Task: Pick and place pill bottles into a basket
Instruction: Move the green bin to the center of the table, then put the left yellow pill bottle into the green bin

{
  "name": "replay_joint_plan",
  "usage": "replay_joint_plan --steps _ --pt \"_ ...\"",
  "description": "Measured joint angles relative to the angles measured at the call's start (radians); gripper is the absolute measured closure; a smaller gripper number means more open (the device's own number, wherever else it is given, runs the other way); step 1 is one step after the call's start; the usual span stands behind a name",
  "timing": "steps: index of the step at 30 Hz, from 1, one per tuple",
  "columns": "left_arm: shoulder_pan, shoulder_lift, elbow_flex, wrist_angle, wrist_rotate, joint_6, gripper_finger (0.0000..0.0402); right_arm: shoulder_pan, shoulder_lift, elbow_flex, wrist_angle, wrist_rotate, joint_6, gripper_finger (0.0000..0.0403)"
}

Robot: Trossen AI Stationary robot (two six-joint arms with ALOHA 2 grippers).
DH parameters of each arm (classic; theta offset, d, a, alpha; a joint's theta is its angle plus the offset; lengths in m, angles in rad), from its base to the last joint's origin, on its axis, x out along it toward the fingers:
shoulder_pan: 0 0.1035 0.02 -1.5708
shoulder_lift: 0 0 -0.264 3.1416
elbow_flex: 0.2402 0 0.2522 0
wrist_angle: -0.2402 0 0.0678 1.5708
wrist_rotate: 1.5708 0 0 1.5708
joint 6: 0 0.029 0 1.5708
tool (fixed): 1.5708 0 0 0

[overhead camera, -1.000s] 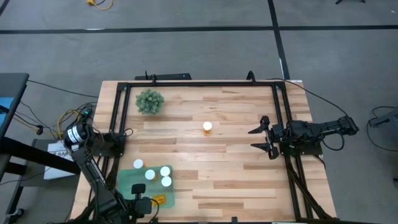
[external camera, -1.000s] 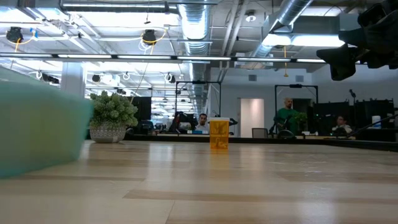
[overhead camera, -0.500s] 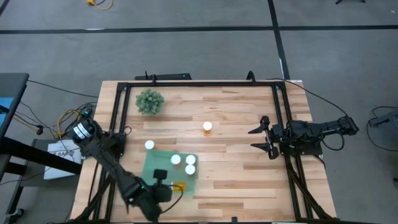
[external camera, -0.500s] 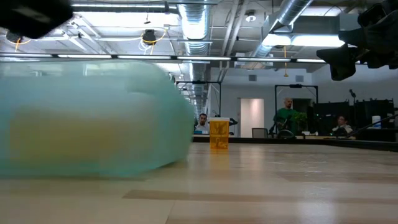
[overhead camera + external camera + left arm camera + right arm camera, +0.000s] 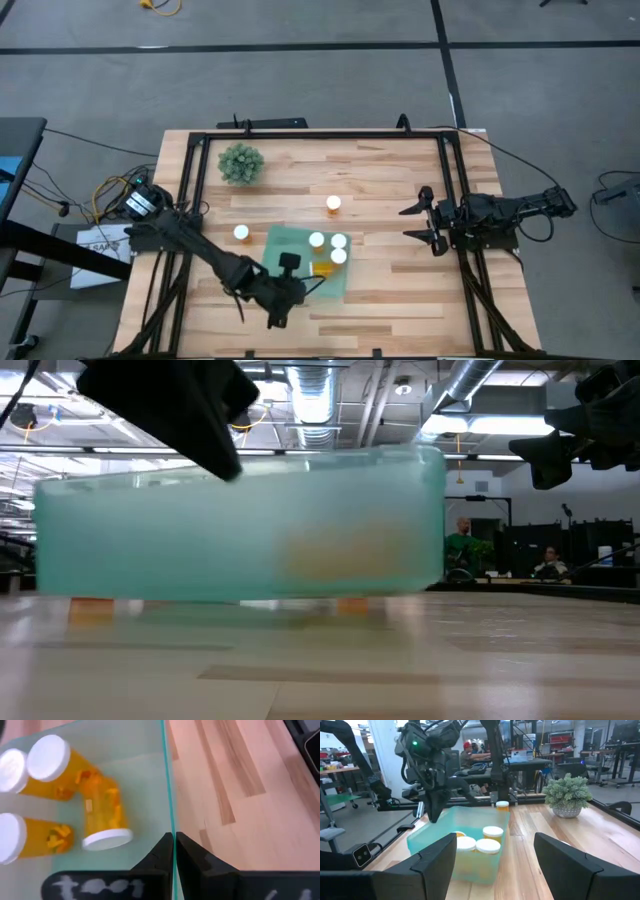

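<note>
Left hand (image 5: 291, 277): stretched out over the middle of the counter (image 5: 400, 290), fingers pinched tight on the near edge of the basket (image 5: 285, 250); in the left wrist view the two dark fingertips (image 5: 161, 851) are seen closed on the thin teal wall (image 5: 169, 795).
Basket: seen near the centre of the counter in the high view; in the low view it spans most of the frame's width, and a strip of light is seen under its floor, so it may be lifted slightly.
Bottles inside: four are counted in the left wrist view, three with white caps grouped together (image 5: 47, 757) and one lying on its side (image 5: 102, 817) against them.
Bottles outside: one is left standing on the bare wood just beside the basket's left edge (image 5: 241, 233), another further back toward the middle of the counter (image 5: 333, 204).
Right hand (image 5: 428, 222): parked at the right edge of the counter, well apart from the basket, fingers spread wide.
Plant (image 5: 241, 163): set at the far left of the counter, apart from everything else.
</note>
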Motion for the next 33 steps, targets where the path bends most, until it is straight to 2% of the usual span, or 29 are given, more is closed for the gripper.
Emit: replay_joint_plan --steps 6,19,24,33 --pt "0.045 0.0 -0.076 0.123 0.084 0.014 0.0401 0.0 0.0 0.0 0.0 0.0 0.0 0.0143" --pt "0.072 0.0 -0.114 0.157 0.069 0.014 0.0389 0.0 0.0 0.0 0.0 0.0 0.0 0.0143" --pt "0.073 0.0 -0.114 0.155 0.062 0.023 0.0349 0.0 0.0 0.0 0.0 0.0 0.0 0.0143" --pt "0.073 -0.006 -0.114 0.137 0.057 0.015 0.0228 0.0 0.0 0.0 0.0 0.0 0.0 0.0143"
